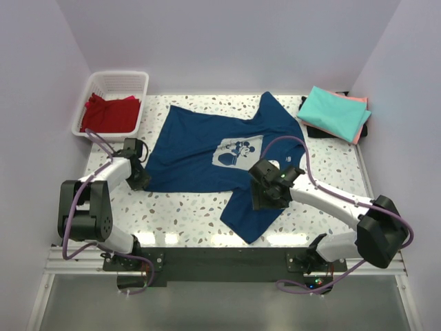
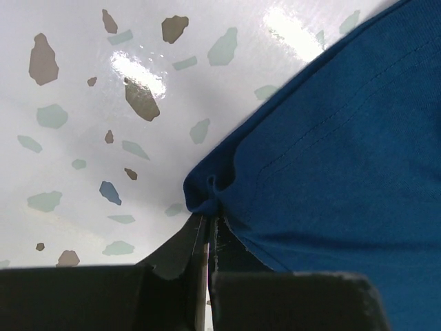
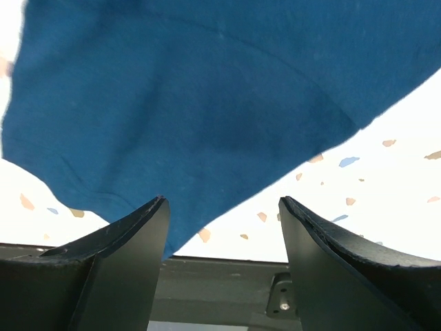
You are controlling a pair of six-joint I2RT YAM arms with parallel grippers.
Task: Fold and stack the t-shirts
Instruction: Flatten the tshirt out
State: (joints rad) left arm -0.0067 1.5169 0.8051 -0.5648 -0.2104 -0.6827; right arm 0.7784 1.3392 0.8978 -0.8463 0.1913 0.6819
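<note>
The navy t-shirt (image 1: pixel 207 148) lies spread out on the glossy, speckled desk (image 1: pixel 186 214), soft and lightly wrinkled, with the pale print up. The left gripper (image 2: pixel 207 224) is pinched narrow on its stitched hem corner, where the cloth bunches. The right gripper (image 3: pixel 222 207) stands wide above its near sleeve and holds nothing. Bare desk borders the near edge of the shirt. Left of it a white lattice basket (image 1: pixel 117 74) holds a red shirt (image 1: pixel 110 114). Right of it a folded teal shirt (image 1: pixel 334 112) lies on a pink shirt (image 1: pixel 357 100).

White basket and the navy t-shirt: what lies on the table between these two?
Nothing lies there. The top view shows only a bare strip of table between the white basket and the navy t-shirt.
</note>
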